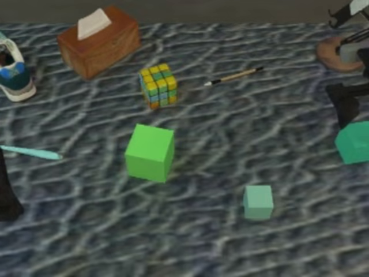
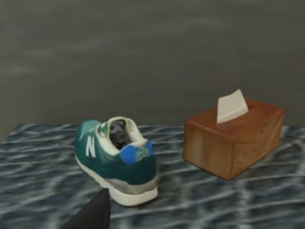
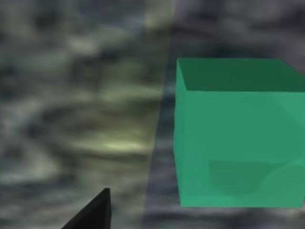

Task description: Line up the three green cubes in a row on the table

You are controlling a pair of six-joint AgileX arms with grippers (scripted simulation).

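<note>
On the table (image 1: 230,248), the large lime-green cube (image 1: 150,153) stands left of centre. Nearer the front, to its right, sits the small mint-green cube (image 1: 258,202). At the right edge is the medium emerald-green cube (image 1: 353,142), which fills much of the right wrist view (image 3: 238,133). My right gripper (image 1: 347,109) hovers just behind that cube, open and holding nothing. One dark fingertip (image 3: 97,210) shows apart from the cube. My left gripper (image 1: 7,199) is parked at the left edge, open and empty, with one fingertip (image 2: 95,212) in its wrist view.
A chequered puzzle cube (image 1: 158,85) sits behind the lime cube. A wooden tissue box (image 1: 99,40) and a teal shoe (image 1: 14,72) are at the back left. A thin brush (image 1: 233,76) lies at the back, a teal pen (image 1: 31,152) at the left, and a round brown base (image 1: 337,55) at the back right.
</note>
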